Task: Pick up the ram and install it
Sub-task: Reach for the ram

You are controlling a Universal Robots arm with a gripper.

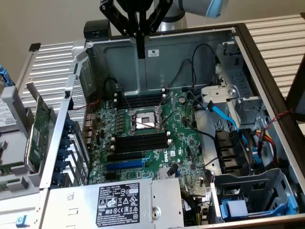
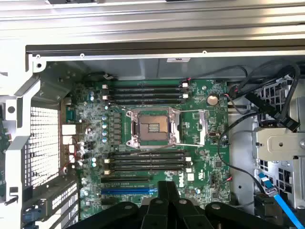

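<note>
My gripper (image 1: 140, 47) hangs above the back of the open computer case, its black fingers (image 2: 167, 195) pressed together with nothing between them. Below it lies the green motherboard (image 1: 183, 143) with two banks of black memory slots with white clips, one behind the CPU socket (image 1: 140, 101) (image 2: 143, 93) and one in front of it (image 1: 140, 141) (image 2: 145, 161). No stick stands in any slot. A thin green strip (image 1: 12, 168) lies outside the case at the exterior view's left edge; I cannot tell whether it is the ram.
The CPU socket (image 2: 152, 126) sits between the slot banks. A larger green expansion card (image 1: 39, 131) leans outside the case's left wall. A labelled metal cover (image 1: 114, 202) fills the front. Blue and black cables (image 1: 224, 114) and drive cages crowd the exterior view's right.
</note>
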